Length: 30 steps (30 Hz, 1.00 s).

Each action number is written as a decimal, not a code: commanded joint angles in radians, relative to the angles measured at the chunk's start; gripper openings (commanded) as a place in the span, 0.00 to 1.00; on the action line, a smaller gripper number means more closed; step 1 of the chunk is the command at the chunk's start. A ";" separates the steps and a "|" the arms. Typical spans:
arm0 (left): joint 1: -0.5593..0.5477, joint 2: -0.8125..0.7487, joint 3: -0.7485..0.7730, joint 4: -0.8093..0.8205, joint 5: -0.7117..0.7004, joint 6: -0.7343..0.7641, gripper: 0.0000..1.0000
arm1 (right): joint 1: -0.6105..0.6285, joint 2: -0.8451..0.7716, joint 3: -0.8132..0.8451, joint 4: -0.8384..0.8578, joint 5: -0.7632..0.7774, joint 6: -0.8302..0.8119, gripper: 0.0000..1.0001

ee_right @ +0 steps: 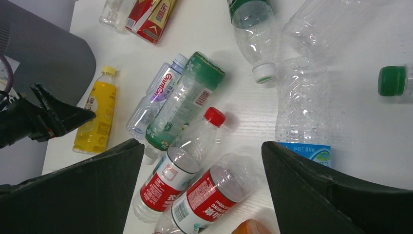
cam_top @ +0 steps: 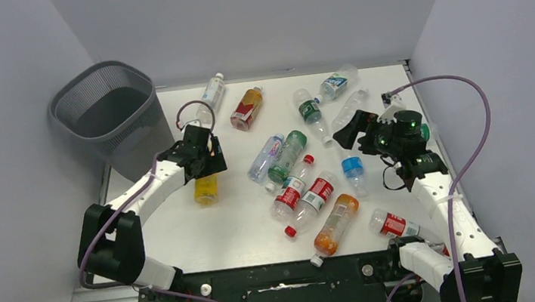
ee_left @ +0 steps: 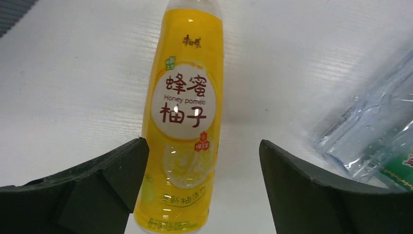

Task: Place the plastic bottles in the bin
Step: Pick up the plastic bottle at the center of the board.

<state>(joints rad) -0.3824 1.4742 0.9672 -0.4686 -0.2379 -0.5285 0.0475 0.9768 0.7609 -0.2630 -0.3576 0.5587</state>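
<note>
The bin point(cam_top: 104, 112), dark grey mesh, stands off the table's far left corner. A yellow bottle point(ee_left: 182, 122) lies on the white table point(cam_top: 220, 232). My left gripper point(cam_top: 207, 160) hangs open just over its base end, one finger on each side point(ee_left: 203, 146). Several more plastic bottles lie across the middle and right. Among them are two red-labelled ones point(ee_right: 214, 190) point(ee_right: 168, 178), a green one point(cam_top: 287, 156) and an orange one point(cam_top: 336, 223). My right gripper point(cam_top: 347, 133) is open behind and to the right of the red-labelled pair point(ee_right: 202, 146), holding nothing.
An amber bottle point(cam_top: 247, 109) and a clear one point(cam_top: 212, 93) lie at the back near the bin. Grey walls close in the table on three sides. Purple cables point(cam_top: 475, 135) loop from both arms. A red-labelled bottle point(cam_top: 393, 222) lies beside the right arm's base.
</note>
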 commanded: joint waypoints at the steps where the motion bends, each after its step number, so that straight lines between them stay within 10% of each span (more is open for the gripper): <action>1: -0.067 0.053 0.067 -0.023 -0.158 0.031 0.85 | 0.009 -0.033 0.002 0.033 -0.012 0.002 0.98; 7: -0.094 0.133 0.079 -0.052 -0.216 0.027 0.83 | 0.012 -0.053 -0.009 0.027 -0.016 0.009 0.98; 21: -0.110 0.126 0.115 -0.080 -0.199 0.015 0.36 | 0.011 -0.041 -0.005 -0.090 0.133 0.003 0.98; 30: -0.113 0.043 0.265 -0.157 -0.182 0.031 0.35 | -0.013 0.019 0.032 -0.151 0.243 0.051 0.98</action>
<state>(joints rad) -0.4904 1.6012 1.1099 -0.6029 -0.4171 -0.5110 0.0444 0.9737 0.7464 -0.4084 -0.1654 0.5865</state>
